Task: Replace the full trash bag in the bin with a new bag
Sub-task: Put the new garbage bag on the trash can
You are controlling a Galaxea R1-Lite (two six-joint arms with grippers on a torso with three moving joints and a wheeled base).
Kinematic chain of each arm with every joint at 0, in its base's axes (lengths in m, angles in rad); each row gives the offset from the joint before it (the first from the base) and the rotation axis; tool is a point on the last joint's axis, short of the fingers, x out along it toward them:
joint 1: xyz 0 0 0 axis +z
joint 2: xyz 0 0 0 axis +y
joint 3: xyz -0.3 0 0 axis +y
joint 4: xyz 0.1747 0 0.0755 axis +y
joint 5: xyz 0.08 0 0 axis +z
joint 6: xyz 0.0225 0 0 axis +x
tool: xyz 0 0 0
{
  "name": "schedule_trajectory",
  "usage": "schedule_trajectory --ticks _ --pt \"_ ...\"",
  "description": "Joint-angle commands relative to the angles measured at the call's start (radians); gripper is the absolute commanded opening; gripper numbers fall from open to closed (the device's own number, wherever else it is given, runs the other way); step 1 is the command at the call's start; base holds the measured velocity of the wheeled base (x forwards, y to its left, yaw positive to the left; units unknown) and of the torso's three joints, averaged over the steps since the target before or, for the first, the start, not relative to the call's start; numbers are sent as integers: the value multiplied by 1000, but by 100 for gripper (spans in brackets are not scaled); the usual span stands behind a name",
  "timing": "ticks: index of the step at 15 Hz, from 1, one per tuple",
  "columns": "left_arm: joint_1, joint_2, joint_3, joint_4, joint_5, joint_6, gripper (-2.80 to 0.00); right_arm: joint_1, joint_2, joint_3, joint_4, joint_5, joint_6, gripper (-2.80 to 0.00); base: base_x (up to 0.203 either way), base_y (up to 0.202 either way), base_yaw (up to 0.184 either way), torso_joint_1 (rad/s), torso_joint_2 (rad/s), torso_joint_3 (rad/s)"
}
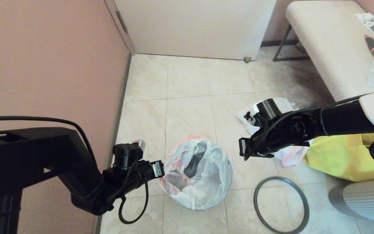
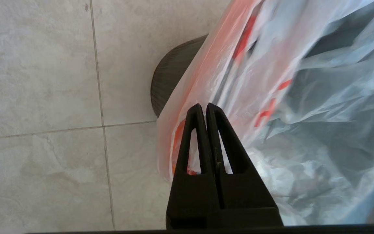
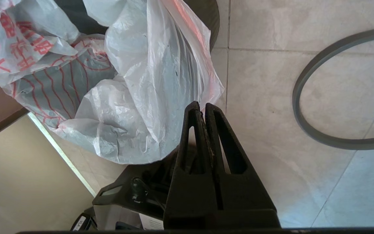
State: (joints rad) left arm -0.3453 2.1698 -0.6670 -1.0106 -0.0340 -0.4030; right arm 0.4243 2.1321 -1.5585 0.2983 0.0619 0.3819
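New bag [image 1: 200,174] already draped in the bin [image 2: 170,84], hoop [image 1: 281,204] left on floor beside bin. Full trash bag [image 1: 284,151] set beyond bin. Left hand [image 2: 205,109] and right hand [image 3: 202,107] closed, empty, near bin. Hoop refit outstanding.

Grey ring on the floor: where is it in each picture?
Head view: the grey ring lies flat on the tiles, low down, to the right of the new bag.
Left wrist view: not in it.
Right wrist view: the ring lies on the tiles apart from the bag, partly cut off by the picture's edge.
Shared landmark: the new bag, white with red print, shows in all three.
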Motion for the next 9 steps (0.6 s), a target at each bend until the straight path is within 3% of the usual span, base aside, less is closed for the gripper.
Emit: schedule_trajectory --ticks 1,7,9 --pt "0 50 -13 -6 1 1 -280 1 12 4 -25 1 3 -280 0 0 0 0 0 0" --pt "-1 120 -35 -6 11 37 -280 2 -24 114 -144 3 5 -280 0 0 0 0 0 0" --pt "-7 157 -44 -6 43 59 -280 5 -51 187 -212 5 5 -280 0 0 0 0 0 0"
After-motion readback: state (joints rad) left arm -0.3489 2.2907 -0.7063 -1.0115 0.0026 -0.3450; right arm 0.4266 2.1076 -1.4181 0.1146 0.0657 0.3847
